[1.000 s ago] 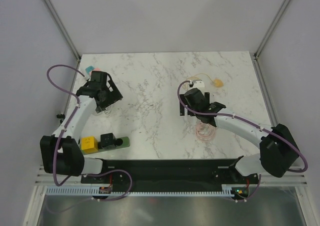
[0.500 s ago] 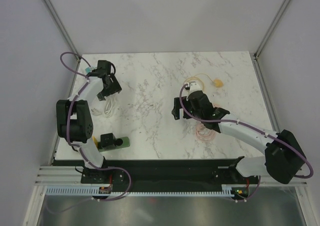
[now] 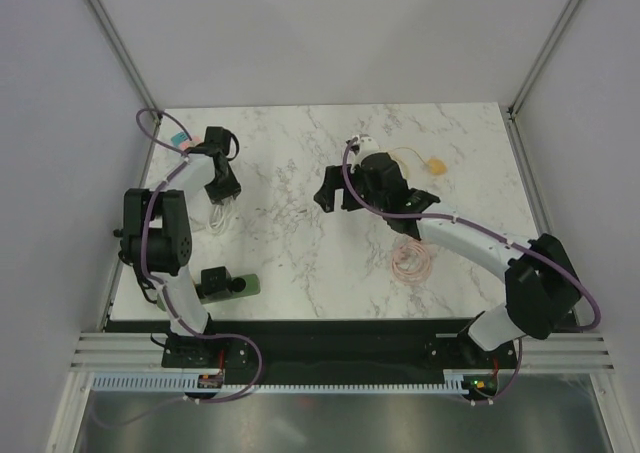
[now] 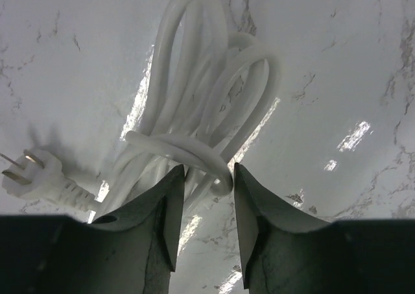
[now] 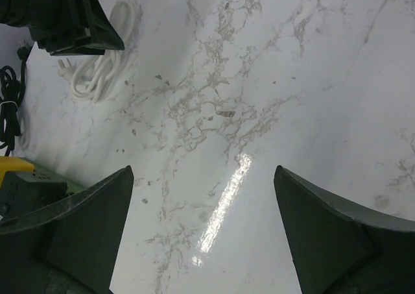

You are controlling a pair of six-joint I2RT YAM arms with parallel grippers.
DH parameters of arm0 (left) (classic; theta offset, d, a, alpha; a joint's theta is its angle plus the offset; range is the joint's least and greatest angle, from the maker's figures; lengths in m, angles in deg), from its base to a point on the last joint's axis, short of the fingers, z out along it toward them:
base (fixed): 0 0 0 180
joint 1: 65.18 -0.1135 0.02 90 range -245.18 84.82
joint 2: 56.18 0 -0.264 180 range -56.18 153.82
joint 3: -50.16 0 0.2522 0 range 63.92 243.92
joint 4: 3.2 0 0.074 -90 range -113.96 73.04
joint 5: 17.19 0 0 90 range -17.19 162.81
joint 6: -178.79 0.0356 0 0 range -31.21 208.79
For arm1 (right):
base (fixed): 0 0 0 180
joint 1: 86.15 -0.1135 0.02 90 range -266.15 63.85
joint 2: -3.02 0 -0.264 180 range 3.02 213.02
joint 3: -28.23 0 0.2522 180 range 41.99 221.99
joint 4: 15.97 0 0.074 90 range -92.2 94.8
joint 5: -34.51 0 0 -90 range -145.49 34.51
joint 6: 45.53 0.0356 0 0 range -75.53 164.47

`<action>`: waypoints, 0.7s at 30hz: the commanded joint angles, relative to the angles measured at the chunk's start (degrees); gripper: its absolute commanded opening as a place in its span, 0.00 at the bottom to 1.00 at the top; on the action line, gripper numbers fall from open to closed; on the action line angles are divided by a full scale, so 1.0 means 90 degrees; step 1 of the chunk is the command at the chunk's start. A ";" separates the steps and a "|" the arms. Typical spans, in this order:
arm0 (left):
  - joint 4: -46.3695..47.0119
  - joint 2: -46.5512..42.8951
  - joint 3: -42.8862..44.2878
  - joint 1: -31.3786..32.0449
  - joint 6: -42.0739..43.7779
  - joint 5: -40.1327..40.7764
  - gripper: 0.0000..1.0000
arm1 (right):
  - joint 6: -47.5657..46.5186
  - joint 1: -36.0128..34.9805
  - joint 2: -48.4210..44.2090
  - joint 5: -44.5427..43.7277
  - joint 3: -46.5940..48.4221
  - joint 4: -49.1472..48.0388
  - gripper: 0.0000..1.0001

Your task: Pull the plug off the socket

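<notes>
By left edge of counter: left end effector, fingers narrow, wrap of white cord between tips; cannot tell if pinched. Loose white plug lies left of fingers. Out over middle: right end effector, fingers wide apart, holding nothing, bare counter below and across to left end effector. Well to near side of left end effector, by near edge: black plug sitting on green socket. Nearer and to the right of right end effector: pink cord coil.
</notes>
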 commanded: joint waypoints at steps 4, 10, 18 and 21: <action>0.0236 -0.0065 -0.0087 0.0464 0.0038 -0.0181 0.33 | 0.0565 -0.0080 0.0685 0.0643 -0.0183 -0.1150 0.98; 0.0333 -0.0181 -0.0214 0.0845 -0.0021 -0.0620 0.04 | 0.0459 -0.0139 0.0969 0.0712 -0.0556 -0.1592 0.97; 0.0577 -0.0787 -0.0653 0.1742 -0.0752 -0.1352 0.02 | 0.0468 -0.0139 0.0911 0.0829 -0.0839 -0.2051 0.98; 0.0684 -0.1098 -0.0800 0.2162 -0.1347 -0.1460 0.02 | 0.0478 -0.0139 0.0775 0.0781 -0.1024 -0.2187 0.98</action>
